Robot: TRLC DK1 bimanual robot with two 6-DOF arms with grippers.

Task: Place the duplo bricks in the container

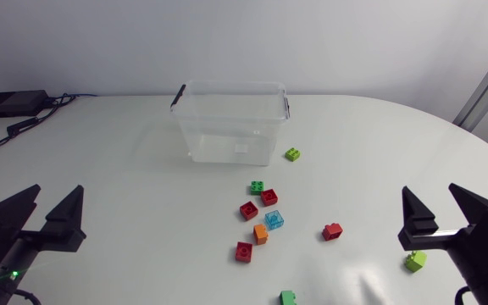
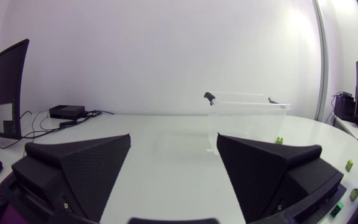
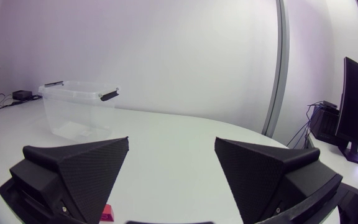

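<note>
A clear plastic container [image 1: 231, 123] with black latches stands at the back middle of the white table, with no bricks in it. Several duplo bricks lie in front of it: a lime one [image 1: 292, 154], a green one [image 1: 257, 187], red ones [image 1: 268, 197] [image 1: 248, 210] [image 1: 244, 251], a light blue one [image 1: 274, 220] and an orange one [image 1: 261, 234]. Off to the right are another red brick [image 1: 332, 231] and a lime brick [image 1: 415, 260]. My left gripper [image 1: 58, 193] [image 2: 174, 137] is open at the front left, far from the bricks. My right gripper [image 1: 429, 191] [image 3: 171, 140] is open at the front right, high above the table.
A green brick [image 1: 288, 297] lies at the table's front edge. A black box [image 1: 11, 103] with cables sits at the back left corner. In the left wrist view the container [image 2: 247, 121] is ahead; in the right wrist view the container [image 3: 79, 109] is ahead too.
</note>
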